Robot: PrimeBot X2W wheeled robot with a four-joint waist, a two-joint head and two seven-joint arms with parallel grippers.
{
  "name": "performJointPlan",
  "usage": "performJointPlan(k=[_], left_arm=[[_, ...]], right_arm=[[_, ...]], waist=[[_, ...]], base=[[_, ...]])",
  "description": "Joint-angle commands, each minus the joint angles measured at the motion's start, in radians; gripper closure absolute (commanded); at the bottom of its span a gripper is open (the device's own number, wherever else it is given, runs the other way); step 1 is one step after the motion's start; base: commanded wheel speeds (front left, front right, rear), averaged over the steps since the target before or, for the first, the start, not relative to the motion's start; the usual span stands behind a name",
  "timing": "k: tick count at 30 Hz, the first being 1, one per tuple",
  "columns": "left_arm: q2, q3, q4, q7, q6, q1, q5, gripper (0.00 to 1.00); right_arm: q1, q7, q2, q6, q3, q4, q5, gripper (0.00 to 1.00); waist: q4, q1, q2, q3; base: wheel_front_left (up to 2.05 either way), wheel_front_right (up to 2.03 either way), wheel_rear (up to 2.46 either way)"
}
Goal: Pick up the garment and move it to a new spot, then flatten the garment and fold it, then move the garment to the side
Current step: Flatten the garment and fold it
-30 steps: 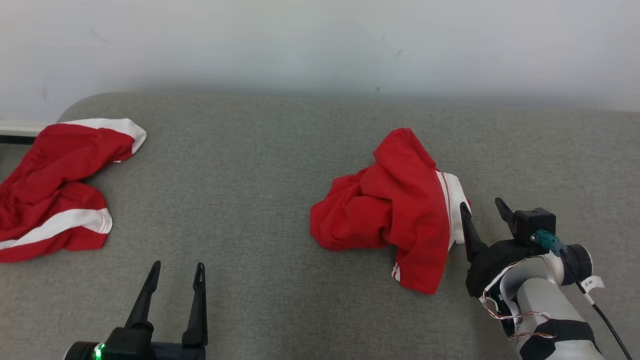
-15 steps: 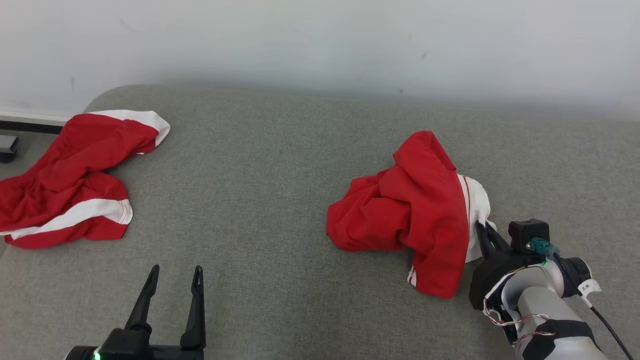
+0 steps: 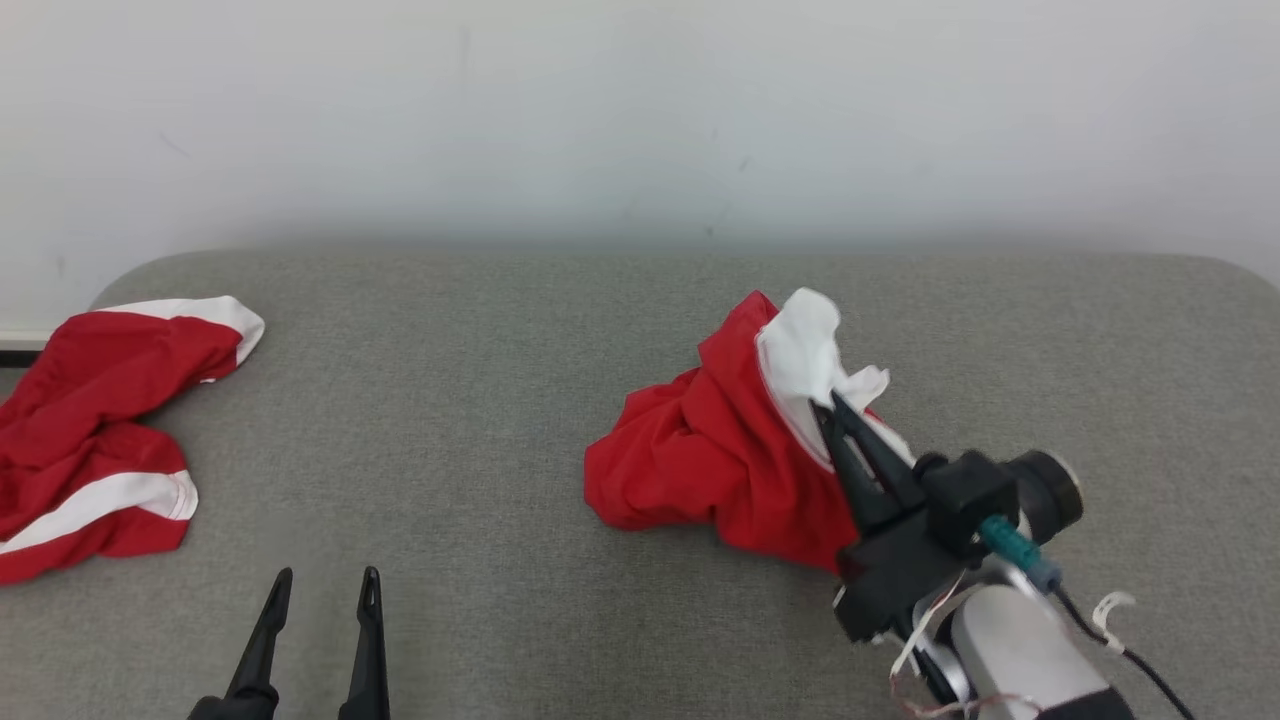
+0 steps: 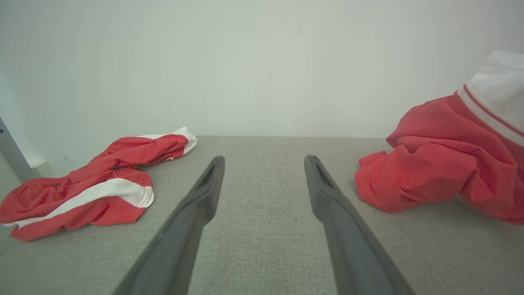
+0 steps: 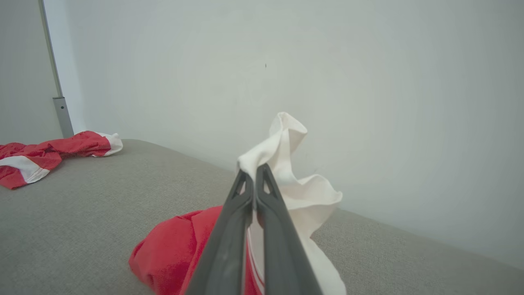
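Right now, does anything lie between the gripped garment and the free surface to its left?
Nothing visible does. The right gripper is shut on the garment, and bare grey surface stretches leftward. The second red garment lies far left; the open left gripper sits near the robot.

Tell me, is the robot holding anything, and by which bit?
The right gripper is shut on the red garment, pinching its white edge. The left gripper is open and holds nothing.
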Motion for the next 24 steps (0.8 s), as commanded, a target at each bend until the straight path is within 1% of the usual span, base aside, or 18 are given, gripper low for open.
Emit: performJointPlan(k=[1, 5, 9, 15, 17, 22, 24], left_arm=[[-0.003, 0.000, -0.005, -0.003, 0.002, 0.007, 0.000, 0.00], [-0.002, 0.000, -0.010, -0.003, 0.002, 0.005, -0.003, 0.00], [-0.003, -0.001, -0.009, -0.003, 0.001, -0.005, -0.005, 0.00], [-0.003, 0.001, -0.006, -0.003, -0.001, -0.011, -0.006, 0.00], [-0.003, 0.002, -0.004, -0.003, 0.000, -0.007, -0.007, 0.00], [-0.004, 0.002, 0.002, -0.003, 0.000, 0.007, -0.009, 0.00], [-0.004, 0.003, 0.004, -0.003, 0.001, 0.012, -0.012, 0.00]], right_arm=[[0.027, 0.000, -0.002, -0.002, 0.014, -0.016, 0.008, 1.00], [0.135, 0.000, -0.005, -0.002, 0.125, -0.162, 0.030, 1.00], [0.241, 0.015, -0.003, -0.002, 0.216, -0.215, 0.055, 1.00], [0.344, 0.030, -0.014, -0.002, 0.305, -0.180, 0.070, 1.00], [0.363, 0.033, -0.020, -0.002, 0.318, -0.153, 0.071, 1.00], [0.387, 0.041, -0.026, -0.002, 0.313, -0.095, 0.083, 1.00], [0.399, 0.054, -0.036, -0.002, 0.338, -0.075, 0.092, 1.00]], waist=[[-0.026, 0.0001, -0.0001, -0.010], [-0.045, 0.0001, -0.0001, 0.005], [-0.055, 0.0001, -0.0001, 0.019], [-0.058, 0.0001, -0.0001, 0.021], [-0.060, 0.0001, -0.0001, 0.018], [-0.065, 0.0001, -0.0001, 0.003], [-0.067, 0.0001, -0.0001, -0.004]], base=[[0.00, 0.00, 0.00], [0.00, 0.00, 0.00], [0.00, 0.00, 0.00], [0.00, 0.00, 0.00], [0.00, 0.00, 0.00], [0.00, 0.00, 0.00], [0.00, 0.00, 0.00]])
